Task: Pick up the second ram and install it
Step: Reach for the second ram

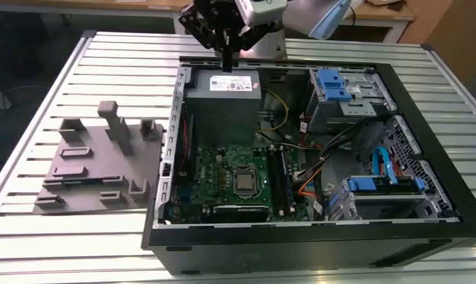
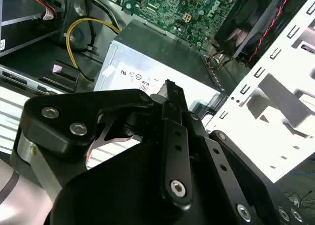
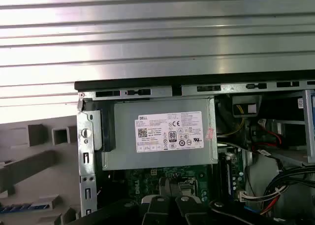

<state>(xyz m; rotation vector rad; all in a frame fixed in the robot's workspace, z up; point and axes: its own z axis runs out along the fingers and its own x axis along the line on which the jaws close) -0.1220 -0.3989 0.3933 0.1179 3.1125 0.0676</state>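
Second ram [image 3: 22, 207]: seemingly bluish strip on grey tray [image 1: 84, 186], left of case [image 1: 301, 248]. Gripper [image 1: 226, 62] above power supply [image 1: 222, 103], jaws pinched together, empty. Pick-up not begun; calls for opened jaws over tray.

The desk [image 1: 103, 59] is ribbed bare metal, silvery with a dull sheen. The tray [image 1: 80, 177] on it looks like matt grey plastic. The computer case [image 1: 301, 251] has a matt black outer shell and pale perforated sheet metal inside. The power supply [image 3: 157, 158] is smooth grey sheet metal with a white paper label [image 3: 170, 131]. The drive-bay latches [image 1: 332, 83] look like blue plastic. The gripper [image 2: 170, 89] is matt black, with bright metal screw heads.
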